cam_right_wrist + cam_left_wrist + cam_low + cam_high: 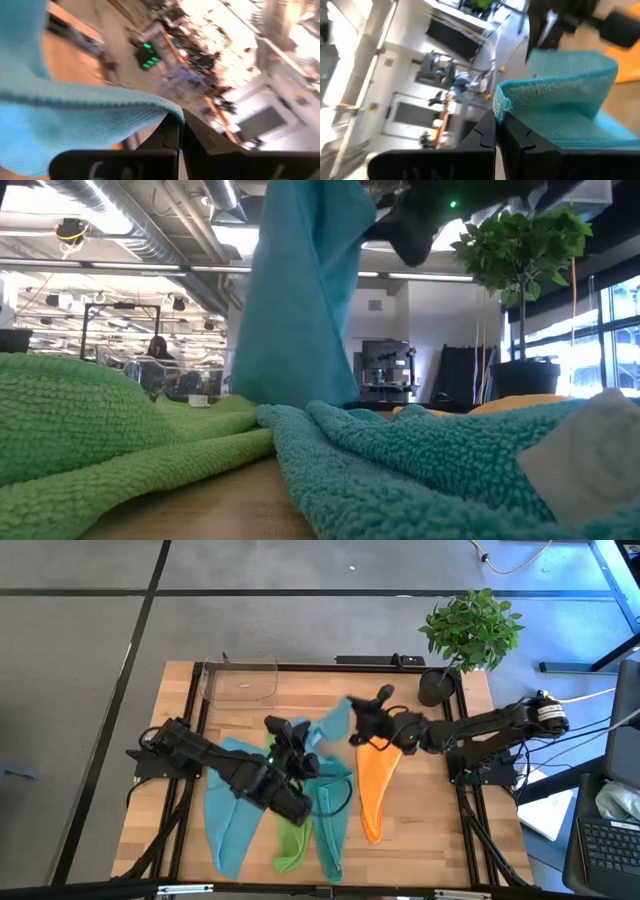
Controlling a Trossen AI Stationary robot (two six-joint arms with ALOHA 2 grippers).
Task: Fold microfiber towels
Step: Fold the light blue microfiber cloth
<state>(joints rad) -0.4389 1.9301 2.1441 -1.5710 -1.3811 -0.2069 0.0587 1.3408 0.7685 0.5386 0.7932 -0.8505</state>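
A light blue towel point(333, 722) hangs in the air over the table's middle, held between both grippers; in the low view it is a long drape point(300, 290) whose lower end is hidden behind the cloths in front. My left gripper point(312, 738) and my right gripper point(352, 728) are each shut on its top. Flat on the table lie another light blue towel point(225, 810), a lime green towel point(290, 840), a teal towel point(330, 815) and an orange towel point(375, 790). My left gripper pinches a top corner of the light blue towel point(501, 102) between its two shut fingers, coming roughly level from the table's left. The cloth hangs below the fingers. My right gripper pinches the towel's hemmed top edge at a corner point(167, 111) between its shut fingers, coming level from the table's right. The edge sags slack away from the fingers, and the cloth hangs down.
A clear plastic bin point(240, 680) stands at the far left of the table and a potted plant point(470, 635) at the far right corner. The lying towels fill the near half. A black frame rail point(190, 740) runs along the table's sides.
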